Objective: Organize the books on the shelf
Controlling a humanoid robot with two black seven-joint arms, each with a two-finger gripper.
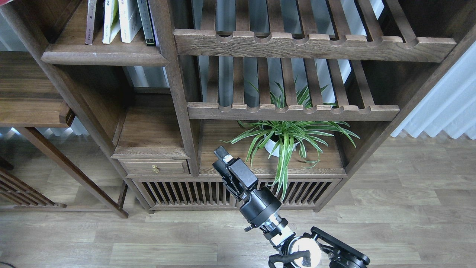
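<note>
The shelf [104,57] is a solid dark-brown board with a rounded front lip at the upper left. Several upright books [119,20] with pale and dark spines stand on it against the right post. A thin sliver of red [4,1] shows at the top left corner, too little to identify. The yellow-green book is on the shelf; the maroon book is out of view. My right gripper [222,159] reaches up from the bottom centre, in front of the low cabinet and well below the shelf. It holds nothing. Its dark fingers are seen side-on and I cannot tell them apart. My left arm is out of view.
Two slatted racks with scalloped rails [293,111] fill the right bay. A spider plant in a white pot [286,137] stands below them, just right of my gripper. A drawer [154,167] and slatted cabinet doors [186,191] are low down. A side table [33,108] is at the left.
</note>
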